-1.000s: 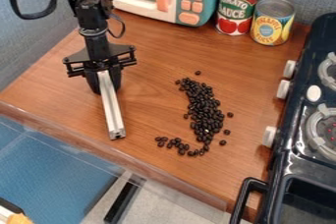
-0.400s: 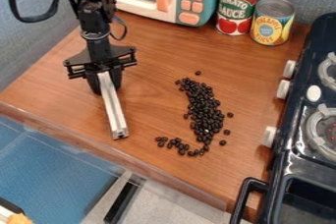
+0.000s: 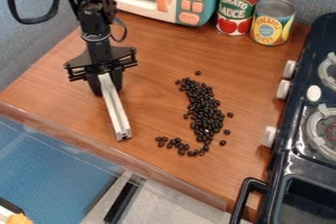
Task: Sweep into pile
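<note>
Though near the pincer (image 3: 106, 87), beans (image 3: 206, 113) apart.

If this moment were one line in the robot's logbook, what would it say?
task: sweep into pile | claw: holding metal bar | beans: curved band, few strays | bar: left of beans, apart

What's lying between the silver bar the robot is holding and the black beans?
Nothing: in the camera view, only bare wooden counter separates the silver bar from the black beans.
</note>
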### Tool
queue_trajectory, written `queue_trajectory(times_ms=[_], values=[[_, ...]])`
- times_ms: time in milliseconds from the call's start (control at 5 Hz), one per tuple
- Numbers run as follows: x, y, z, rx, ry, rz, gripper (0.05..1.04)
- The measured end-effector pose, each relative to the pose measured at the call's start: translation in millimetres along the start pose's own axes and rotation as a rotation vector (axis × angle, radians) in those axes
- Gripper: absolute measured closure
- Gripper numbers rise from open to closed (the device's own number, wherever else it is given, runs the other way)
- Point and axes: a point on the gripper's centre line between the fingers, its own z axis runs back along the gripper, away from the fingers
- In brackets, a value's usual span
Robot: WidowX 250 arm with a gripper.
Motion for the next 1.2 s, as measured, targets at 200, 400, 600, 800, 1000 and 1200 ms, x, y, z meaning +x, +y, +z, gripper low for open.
queue_trajectory(times_ms=[200, 400, 600, 800, 1000, 1200], values=[[-11, 0, 1, 0.001, 0.017, -0.012, 0.696], [-22, 1, 1, 0.002, 0.034, -0.021, 0.696], [-29, 2, 2, -0.001, 0.045, -0.020, 0.696], [-33, -1, 2, -0.003, 0.048, -0.021, 0.696], [-40, -9, 2, -0.010, 0.055, -0.012, 0.696], [-46, -22, 2, -0.012, 0.065, -0.005, 0.696]])
